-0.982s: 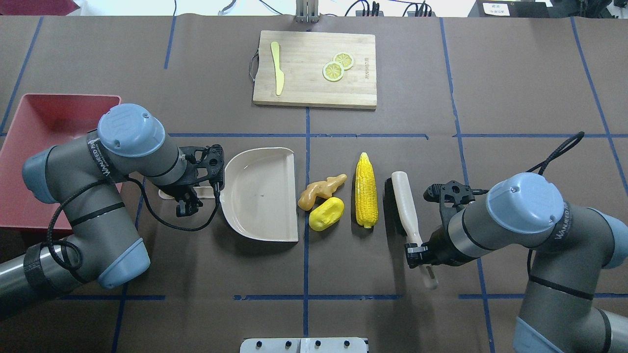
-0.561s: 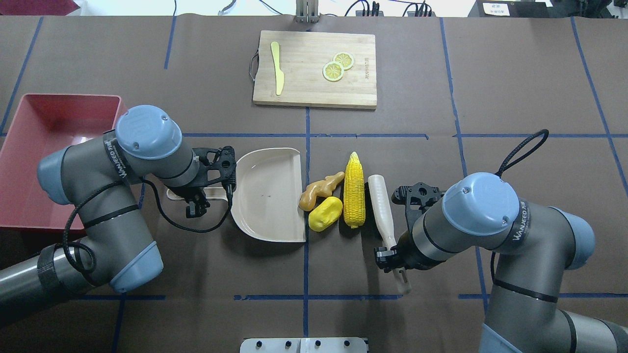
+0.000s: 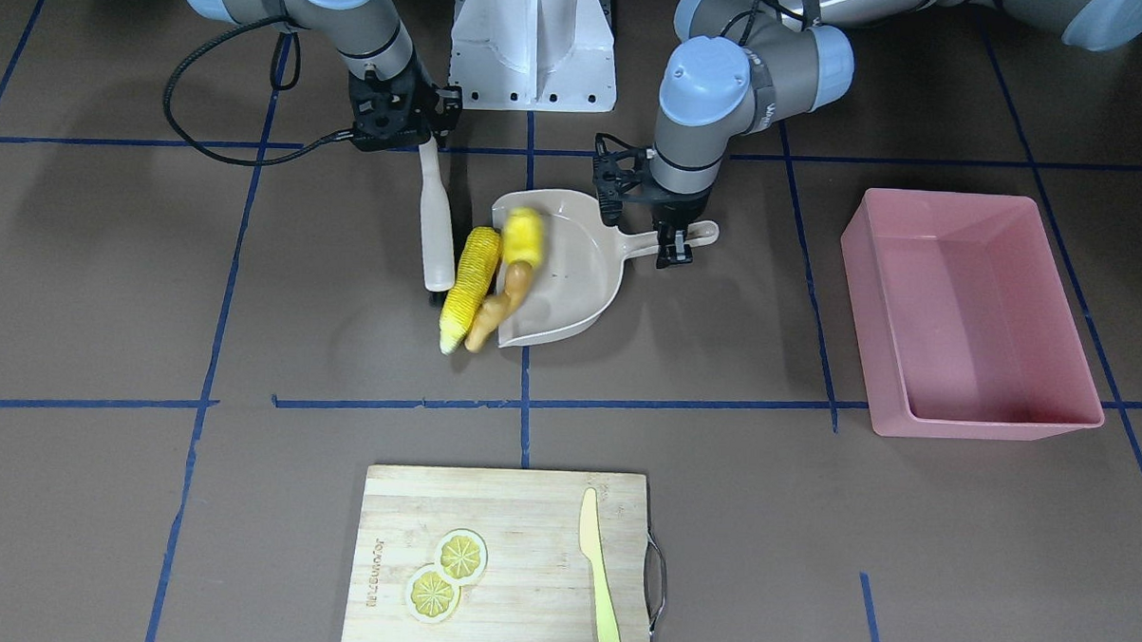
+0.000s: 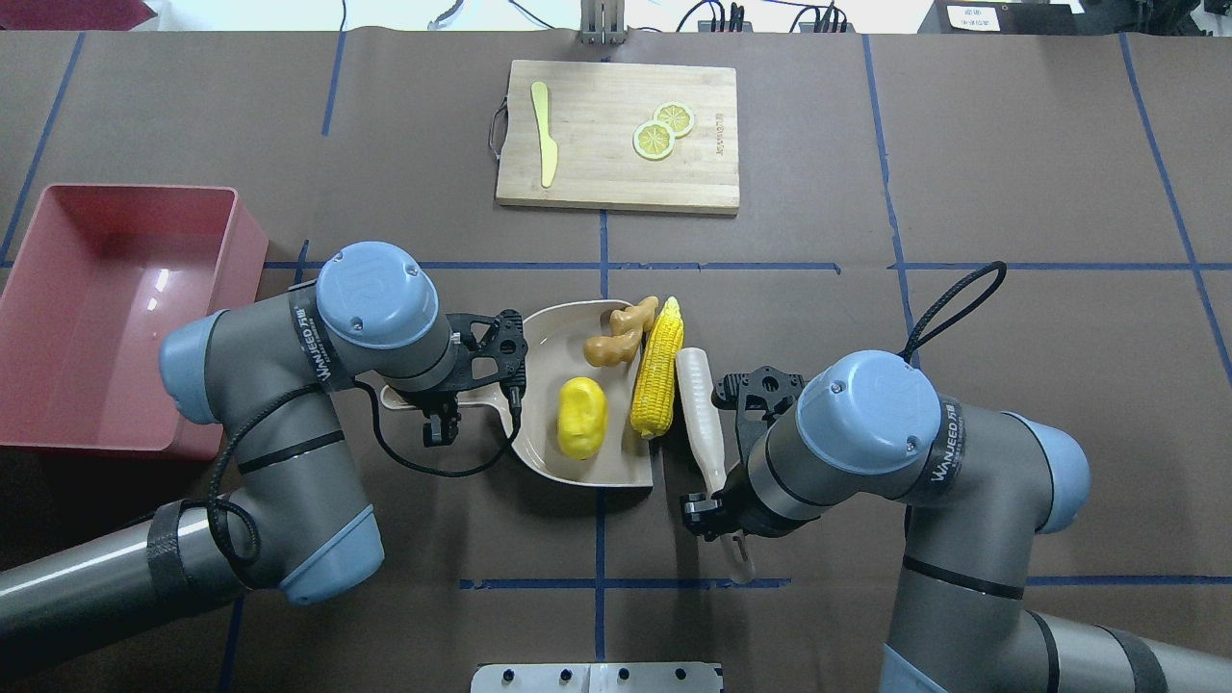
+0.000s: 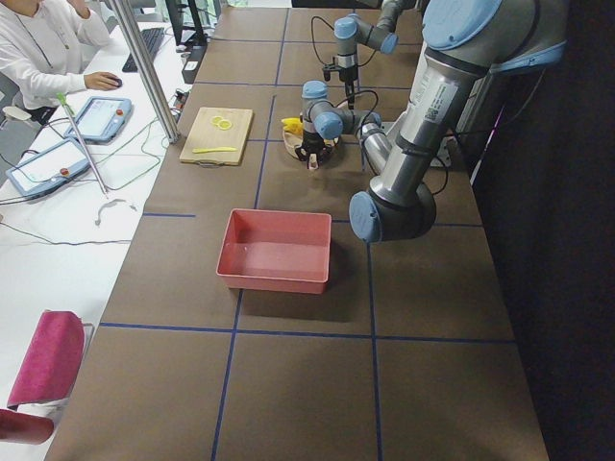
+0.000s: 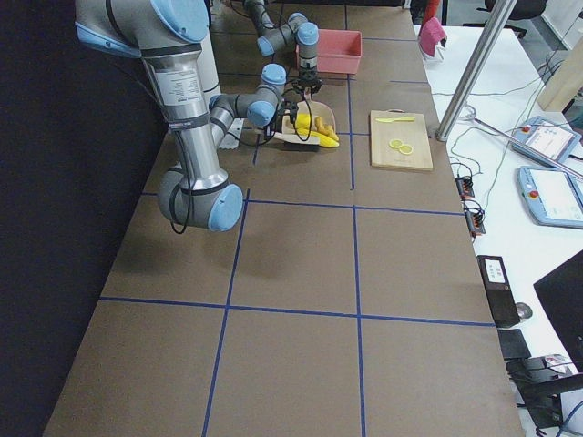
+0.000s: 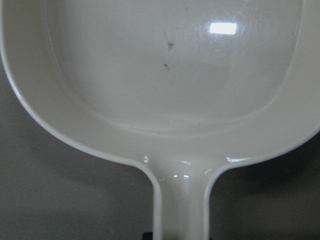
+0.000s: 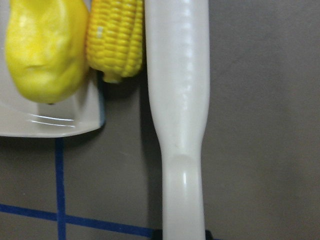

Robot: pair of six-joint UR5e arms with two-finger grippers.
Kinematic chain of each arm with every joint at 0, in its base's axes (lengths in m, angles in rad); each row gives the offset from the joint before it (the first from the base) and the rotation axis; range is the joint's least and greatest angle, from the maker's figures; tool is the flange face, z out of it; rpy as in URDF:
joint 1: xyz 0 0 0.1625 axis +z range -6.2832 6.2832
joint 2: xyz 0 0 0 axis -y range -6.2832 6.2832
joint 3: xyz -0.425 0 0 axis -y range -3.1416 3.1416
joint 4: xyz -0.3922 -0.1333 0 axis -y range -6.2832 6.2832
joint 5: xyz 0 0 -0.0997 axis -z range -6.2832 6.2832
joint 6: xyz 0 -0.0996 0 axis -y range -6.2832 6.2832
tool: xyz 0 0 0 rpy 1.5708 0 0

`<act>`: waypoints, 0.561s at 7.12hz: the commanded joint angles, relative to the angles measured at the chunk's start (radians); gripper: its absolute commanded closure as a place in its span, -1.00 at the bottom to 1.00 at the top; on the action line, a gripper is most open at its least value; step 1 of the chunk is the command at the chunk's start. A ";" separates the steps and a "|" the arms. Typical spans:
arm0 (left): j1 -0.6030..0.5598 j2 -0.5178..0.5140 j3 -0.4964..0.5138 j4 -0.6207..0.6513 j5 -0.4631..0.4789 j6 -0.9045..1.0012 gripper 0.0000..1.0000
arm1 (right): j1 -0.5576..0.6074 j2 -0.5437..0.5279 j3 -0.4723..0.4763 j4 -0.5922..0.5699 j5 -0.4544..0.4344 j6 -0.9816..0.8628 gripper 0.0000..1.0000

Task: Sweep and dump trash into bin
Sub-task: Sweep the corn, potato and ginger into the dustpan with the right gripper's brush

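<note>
The yellow potato piece [image 4: 581, 416] lies inside the beige dustpan [image 4: 539, 358]. The corn cob [image 4: 657, 367] lies along the pan's open edge, pressed by the white brush [image 4: 701, 423]. The tan ginger root [image 4: 619, 335] sits at the far end of that edge, partly on the pan. My left gripper [image 4: 438, 397] is shut on the dustpan handle [image 7: 180, 200]. My right gripper [image 4: 717, 505] is shut on the brush handle [image 8: 182, 200], with the corn [image 8: 117, 40] and potato [image 8: 42, 50] to the brush's left. The pink bin [image 4: 106, 308] stands empty at the far left.
A wooden cutting board [image 4: 618, 178] lies at the back middle, with a pale yellow knife [image 4: 545, 144] and two lemon slices [image 4: 662, 132] on it. The bin's near wall [image 3: 858, 274] is a short way from the dustpan handle. Blue tape lines cross the brown table cover.
The right arm has swept the brush left, pushing the corn, potato and ginger. The left arm has slid the dustpan right. The potato now lies in the pan.
</note>
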 commanded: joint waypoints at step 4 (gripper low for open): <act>0.031 -0.091 0.088 -0.042 0.001 -0.089 0.89 | -0.006 0.042 -0.002 -0.004 -0.008 0.002 1.00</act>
